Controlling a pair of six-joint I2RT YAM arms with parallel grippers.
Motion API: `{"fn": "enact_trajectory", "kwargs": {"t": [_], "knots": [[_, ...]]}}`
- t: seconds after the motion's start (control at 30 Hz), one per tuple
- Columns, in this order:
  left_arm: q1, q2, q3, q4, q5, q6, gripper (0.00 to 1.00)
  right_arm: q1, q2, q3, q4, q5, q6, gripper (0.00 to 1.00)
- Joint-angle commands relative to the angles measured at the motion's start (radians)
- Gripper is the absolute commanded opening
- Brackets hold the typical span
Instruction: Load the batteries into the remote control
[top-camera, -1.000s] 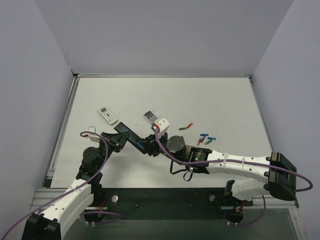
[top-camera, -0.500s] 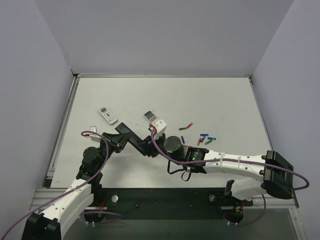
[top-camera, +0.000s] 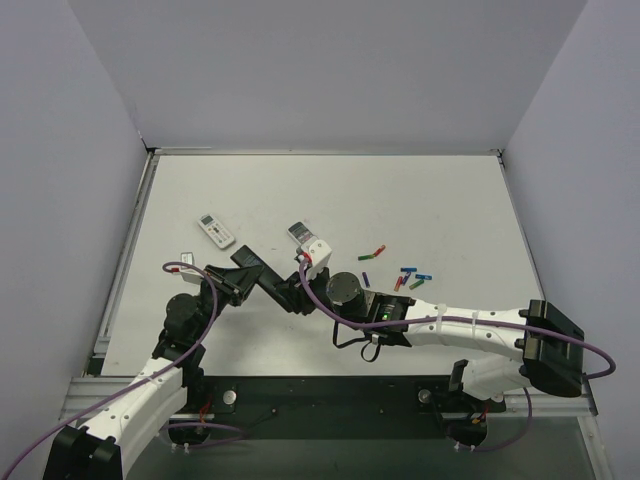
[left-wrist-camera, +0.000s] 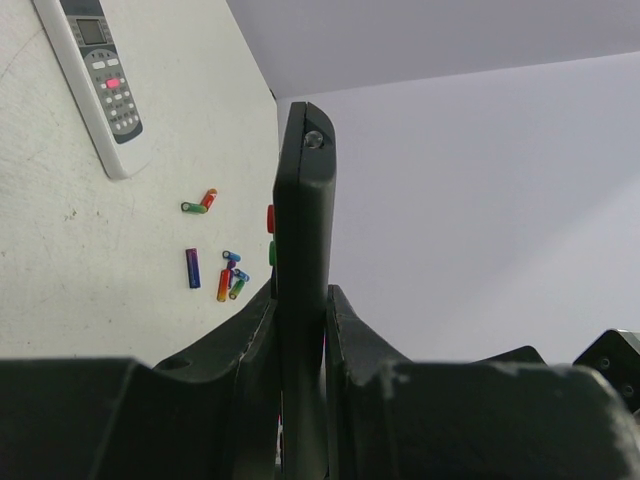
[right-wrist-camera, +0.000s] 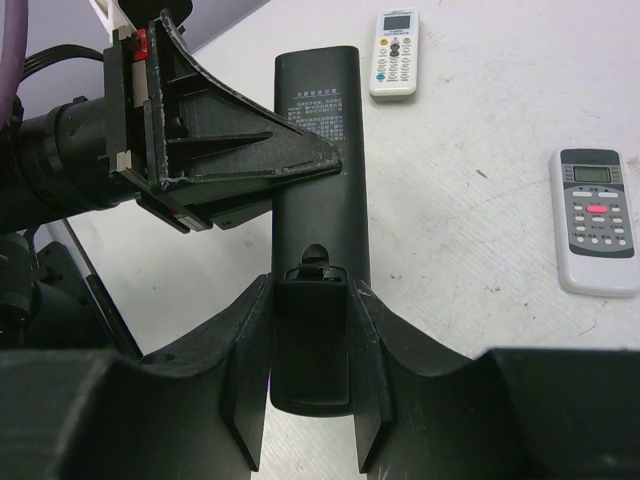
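Note:
The black remote control (right-wrist-camera: 318, 180) is held off the table, back side up, between both grippers. My left gripper (left-wrist-camera: 302, 300) is shut on it edge-on; in the right wrist view the left gripper (right-wrist-camera: 225, 150) clamps its middle. My right gripper (right-wrist-camera: 312, 300) is shut on the battery cover, which sits over the remote's near end with a small gap at its top. In the top view the remote (top-camera: 275, 285) spans from the left gripper (top-camera: 255, 272) to the right gripper (top-camera: 300, 293). The batteries (top-camera: 400, 277) lie scattered on the table to the right, and also show in the left wrist view (left-wrist-camera: 215, 275).
Two white remotes lie on the table: one at the left (top-camera: 216, 231), one (top-camera: 308, 238) just beyond the grippers. Both show in the right wrist view, the small one (right-wrist-camera: 395, 55) and the larger one (right-wrist-camera: 595, 220). Grey walls enclose the table.
My right arm has shifted slightly left, its gripper still shut on the battery cover. The left arm and the remote have stayed in place.

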Motion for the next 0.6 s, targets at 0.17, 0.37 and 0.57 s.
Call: {"fn": "enact_trajectory", "kwargs": {"t": [0.17,0.37,0.57], "knots": [[0.006,-0.025,0.014,0.139,-0.012,-0.067,0.0,0.002,0.026,-0.011,0.003,-0.036,-0.013,0.18],[0.008,-0.03,0.014,0.139,-0.01,-0.076,0.0,0.004,0.027,-0.026,0.022,-0.067,-0.047,0.17],[0.006,-0.033,0.022,0.132,-0.01,-0.081,0.0,0.004,0.03,-0.039,0.034,-0.082,-0.07,0.17]]}}
